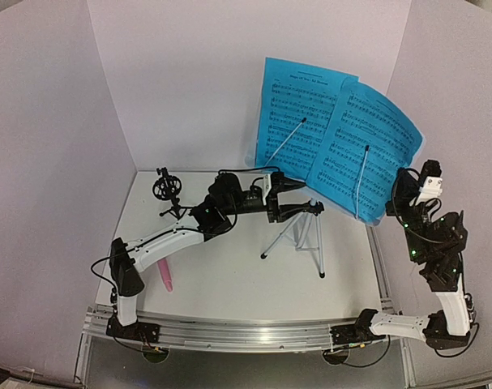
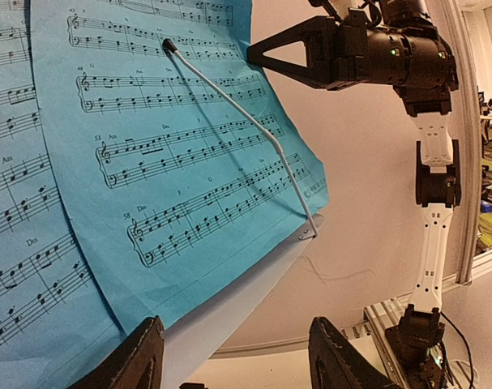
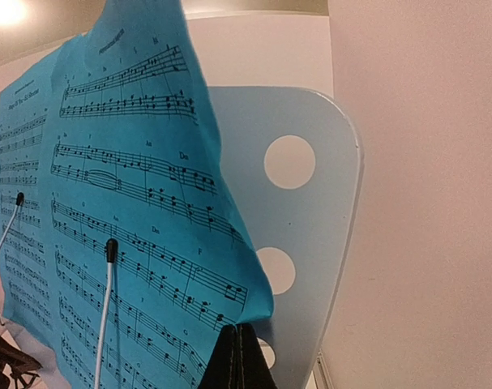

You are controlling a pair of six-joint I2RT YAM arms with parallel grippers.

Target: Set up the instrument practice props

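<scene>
The silver tripod music stand stands mid-table. Its pale perforated desk carries two blue sheet-music pages, each pinned under a wire holder. My left gripper is open just under the desk. In the left wrist view the desk's lower lip runs down beside the left finger. My right gripper is shut, its tips at the curled side edge of the right page. The pink microphone lies flat near the left arm. The black tripod mic mount stands at the back left.
White walls close in the back and both sides. An aluminium rail runs along the near edge under both arm bases. The stand's legs spread toward the table's middle.
</scene>
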